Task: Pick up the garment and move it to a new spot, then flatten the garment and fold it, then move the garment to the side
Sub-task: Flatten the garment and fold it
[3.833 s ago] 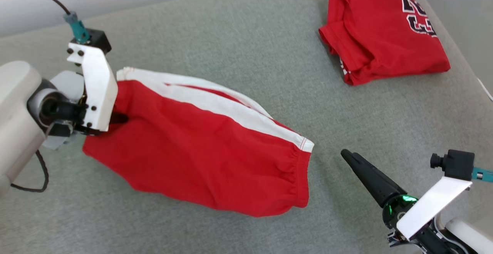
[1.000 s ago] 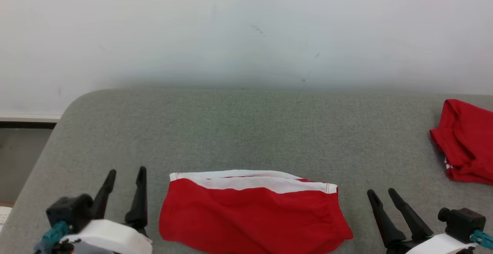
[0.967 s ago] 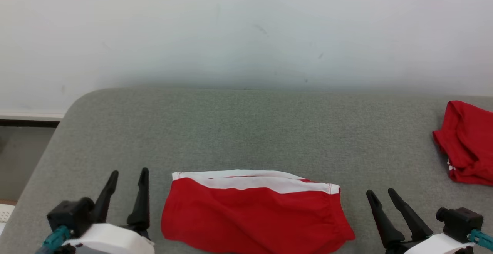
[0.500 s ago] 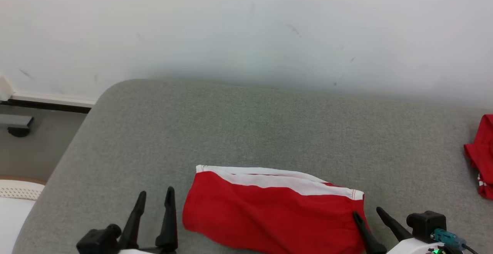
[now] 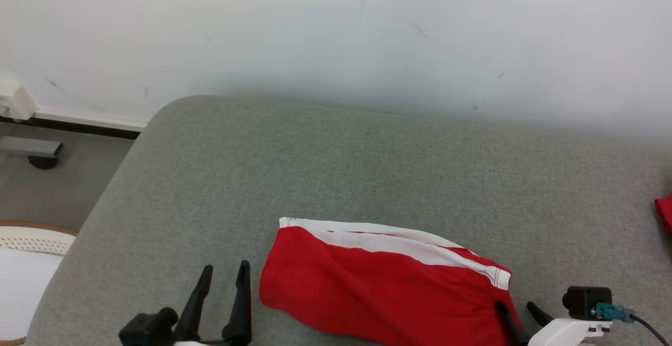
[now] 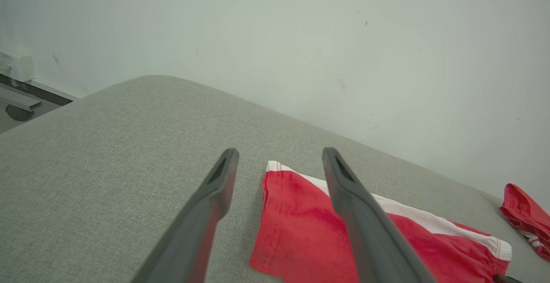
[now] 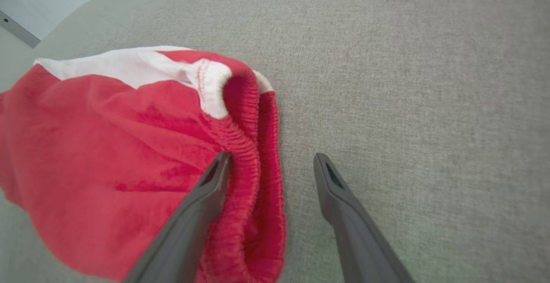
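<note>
Your red shorts (image 5: 378,278) lie on the grey bench (image 5: 325,167), white stripe toward the wall. Your left fingers (image 5: 240,304) stand spread and empty just beside the shorts' left end. Your right fingers (image 7: 343,214) are spread too, gripping nothing: 1 over the waistband, 1 over bare bench. A 2nd red garment (image 6: 524,218) lies well apart, to the right.

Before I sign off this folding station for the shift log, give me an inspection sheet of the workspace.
Surface: grey cushion.
Job's things: red shorts with white stripe, lying near the front, unheld.
Clutter: second red garment at the far right.
Grippers: left gripper open beside the shorts' left end; right gripper open, straddling the waistband end.
Cables: black cable off the right wrist camera.
Surroundings: white wall behind; floor at left.
</note>
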You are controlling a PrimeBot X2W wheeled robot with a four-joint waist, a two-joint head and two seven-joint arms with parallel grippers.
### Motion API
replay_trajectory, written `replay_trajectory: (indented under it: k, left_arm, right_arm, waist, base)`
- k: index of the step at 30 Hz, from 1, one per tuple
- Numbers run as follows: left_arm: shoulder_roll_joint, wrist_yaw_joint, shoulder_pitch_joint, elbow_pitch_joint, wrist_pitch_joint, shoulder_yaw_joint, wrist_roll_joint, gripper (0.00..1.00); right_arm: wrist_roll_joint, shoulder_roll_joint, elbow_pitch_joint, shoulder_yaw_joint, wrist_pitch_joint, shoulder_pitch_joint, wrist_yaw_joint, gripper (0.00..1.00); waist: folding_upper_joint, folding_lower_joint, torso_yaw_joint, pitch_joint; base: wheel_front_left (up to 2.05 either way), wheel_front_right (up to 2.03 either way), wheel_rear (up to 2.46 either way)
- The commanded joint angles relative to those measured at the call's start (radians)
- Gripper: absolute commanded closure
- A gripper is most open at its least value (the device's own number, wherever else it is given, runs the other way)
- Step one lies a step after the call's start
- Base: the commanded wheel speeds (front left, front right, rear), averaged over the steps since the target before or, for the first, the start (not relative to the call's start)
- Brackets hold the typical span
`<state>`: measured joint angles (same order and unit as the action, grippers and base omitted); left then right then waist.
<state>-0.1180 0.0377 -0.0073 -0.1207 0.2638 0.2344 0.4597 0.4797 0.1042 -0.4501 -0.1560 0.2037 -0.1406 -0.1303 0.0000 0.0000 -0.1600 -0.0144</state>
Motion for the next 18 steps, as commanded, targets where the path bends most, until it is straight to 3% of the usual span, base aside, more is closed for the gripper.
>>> replay_trajectory:
  k: [1, 11, 12, 14, 16, 17, 18]
  left_arm:
    - [0.003, -0.013, -0.011, -0.011, 0.000, -0.010, -0.013, 0.00]
    - [0.029, -0.050, -0.030, -0.054, 0.000, -0.025, -0.039, 0.00]
    - [0.030, -0.054, -0.032, -0.056, 0.000, -0.025, -0.041, 0.00]
    - [0.034, -0.057, -0.035, -0.063, 0.000, -0.028, -0.045, 0.00]
    - [0.037, -0.061, -0.037, -0.069, 0.000, -0.031, -0.047, 0.00]
    - [0.039, -0.064, -0.038, -0.071, 0.000, -0.032, -0.047, 0.00]
    - [0.040, -0.066, -0.038, -0.074, 0.000, -0.033, -0.048, 0.00]
  right_arm:
    - [0.016, 0.003, -0.031, 0.009, 0.019, -0.028, 0.000, 0.00]
    - [0.139, -0.027, -0.201, -0.035, 0.139, -0.103, 0.000, 0.00]
    - [0.147, -0.029, -0.216, -0.045, 0.152, -0.108, 0.000, 0.04]
    - [0.161, -0.033, -0.242, -0.061, 0.167, -0.116, 0.000, 0.48]
    - [0.181, -0.038, -0.257, -0.073, 0.178, -0.128, -0.001, 0.67]
    - [0.188, -0.039, -0.259, -0.079, 0.173, -0.134, -0.001, 0.89]
    - [0.198, -0.040, -0.261, -0.081, 0.167, -0.142, -0.001, 1.00]
  waist:
    - [0.0000, 0.0000, -0.002, -0.005]
    - [0.0000, 0.0000, -0.026, -0.017]
    - [0.0000, 0.0000, -0.029, -0.018]
    - [0.0000, 0.0000, -0.035, -0.018]
    - [0.0000, 0.0000, -0.040, -0.018]
    - [0.0000, 0.0000, -0.042, -0.018]
    - [0.0000, 0.0000, -0.044, -0.018]
  base:
    - [0.00, 0.00, 0.00]
    - [0.00, 0.00, 0.00]
    - [0.00, 0.00, 0.00]
    - [0.00, 0.00, 0.00]
    - [0.00, 0.00, 0.00]
    - [0.00, 0.00, 0.00]
    - [0.00, 0.00, 0.00]
